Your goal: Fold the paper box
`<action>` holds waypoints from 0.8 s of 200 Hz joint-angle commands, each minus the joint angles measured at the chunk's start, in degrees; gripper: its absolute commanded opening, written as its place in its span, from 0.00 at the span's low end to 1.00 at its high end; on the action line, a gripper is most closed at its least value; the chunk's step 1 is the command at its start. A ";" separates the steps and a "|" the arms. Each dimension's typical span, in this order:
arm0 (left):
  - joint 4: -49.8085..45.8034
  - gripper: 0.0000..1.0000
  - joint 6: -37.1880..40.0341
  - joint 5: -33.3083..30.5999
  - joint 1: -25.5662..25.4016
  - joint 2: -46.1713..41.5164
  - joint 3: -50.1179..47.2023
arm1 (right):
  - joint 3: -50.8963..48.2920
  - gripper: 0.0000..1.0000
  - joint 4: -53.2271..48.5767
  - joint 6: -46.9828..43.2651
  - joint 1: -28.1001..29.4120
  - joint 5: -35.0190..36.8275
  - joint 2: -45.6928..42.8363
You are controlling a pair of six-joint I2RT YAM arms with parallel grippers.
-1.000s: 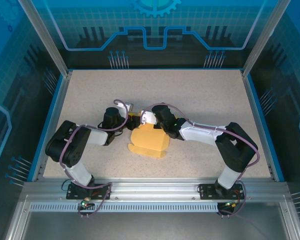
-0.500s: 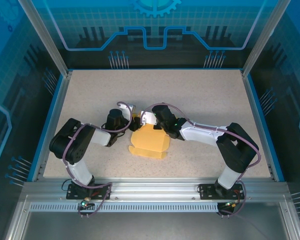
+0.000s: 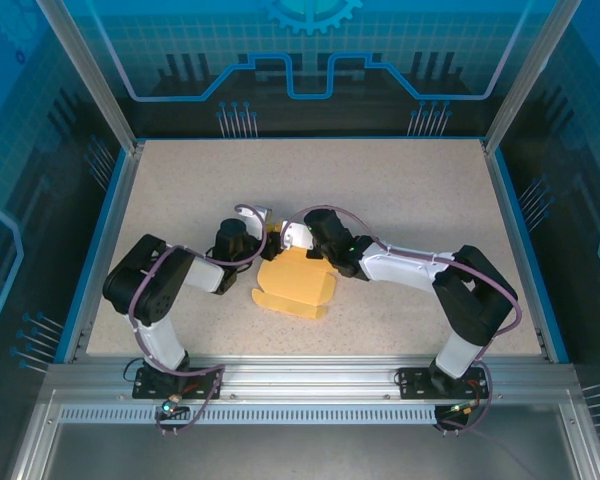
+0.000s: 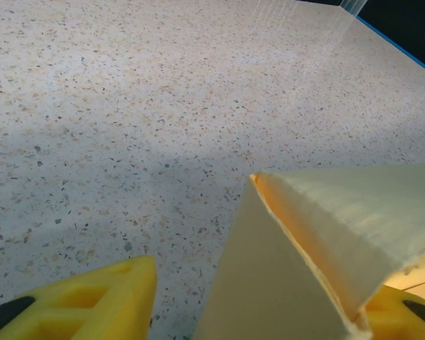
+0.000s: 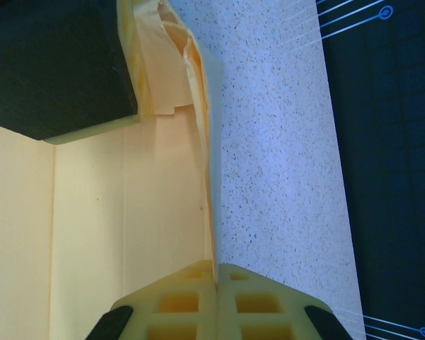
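Note:
The paper box [image 3: 295,285] is a pale yellow, partly folded sheet lying at the middle of the table, with both grippers at its far edge. My right gripper [image 5: 216,265] is shut on a thin upright wall of the paper box [image 5: 127,212], pinching its edge; in the top view this gripper [image 3: 290,240] sits at the box's far side. My left gripper [image 4: 262,301] is open at the box's far-left corner [image 3: 267,244]. A raised flap [image 4: 319,241] stands between its yellow fingers [image 4: 99,297], lying against the right one, with bare table showing beside the left one.
The speckled table [image 3: 400,190] stretches wide beyond and to both sides of the box, bounded by a blue rim [image 3: 510,230] and transparent walls. The left gripper's dark body [image 5: 57,64] sits close above the box's held wall in the right wrist view.
My left arm has shifted slightly right, its gripper staying near the box's far-left corner. The box's near edge has shifted slightly. The right gripper has kept its grip in place.

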 commanded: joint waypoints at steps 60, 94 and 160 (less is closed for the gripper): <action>-1.29 0.34 -0.58 -19.36 -3.04 0.66 1.61 | 0.08 0.00 -4.12 2.23 1.59 -3.82 -2.14; -3.43 0.28 -2.49 -27.54 -4.42 0.14 2.21 | -0.43 0.00 -4.31 2.84 2.12 -3.63 -2.27; -6.54 0.20 -4.69 -34.23 -4.93 0.06 3.26 | -1.65 0.00 -3.34 4.01 2.38 -3.69 -2.66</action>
